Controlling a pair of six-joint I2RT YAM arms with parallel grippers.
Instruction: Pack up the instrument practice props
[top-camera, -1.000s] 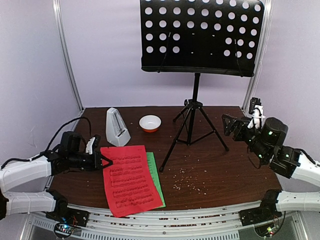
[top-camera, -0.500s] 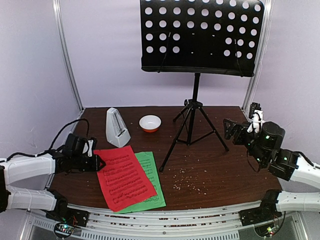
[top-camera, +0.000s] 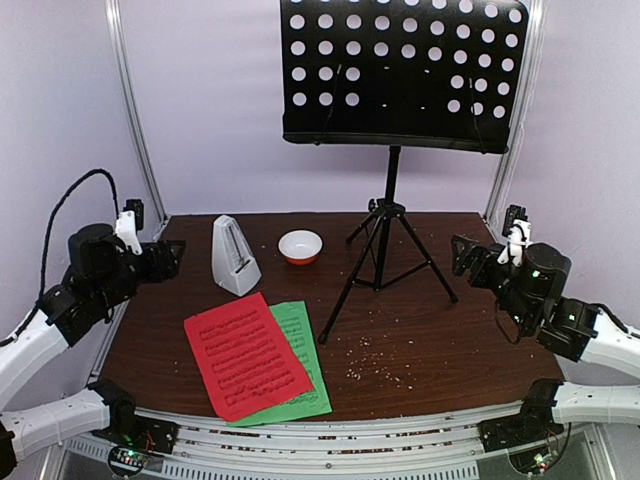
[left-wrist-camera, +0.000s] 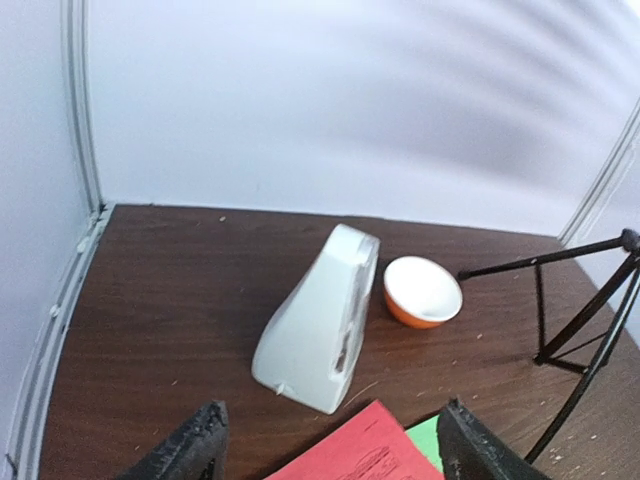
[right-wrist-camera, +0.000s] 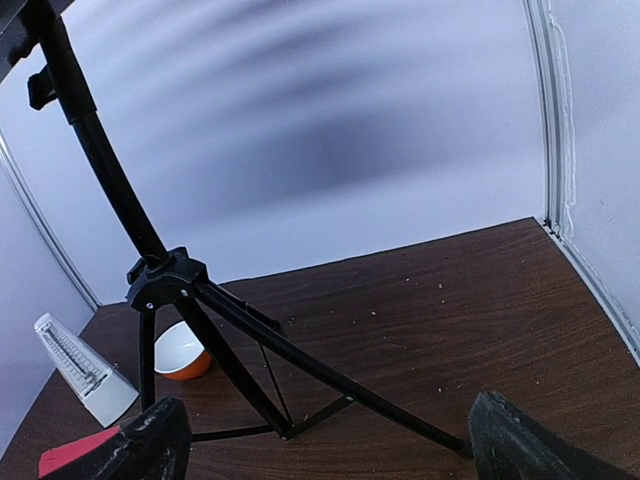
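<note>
Having released the red page (top-camera: 245, 353), drawn back and up, left gripper (top-camera: 167, 258) spread, empty; thin sheet skewed atop green page (top-camera: 304, 362), front-left on tabletop (top-camera: 450, 340), near smooth white pyramid metronome (top-camera: 234, 256); right gripper (top-camera: 461, 254) agape.

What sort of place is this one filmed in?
Probably a robot test booth, not a music room: plain walls enclose a small table staged with a music stand, metronome and pages.

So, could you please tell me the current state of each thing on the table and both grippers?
metronome: upright
music stand: standing, legs spread, desk bare
red page: flat, on top of the green page
green page: flat, mostly covered
bowl: upright, empty
left gripper: open, holding nothing
right gripper: open, holding nothing
</note>
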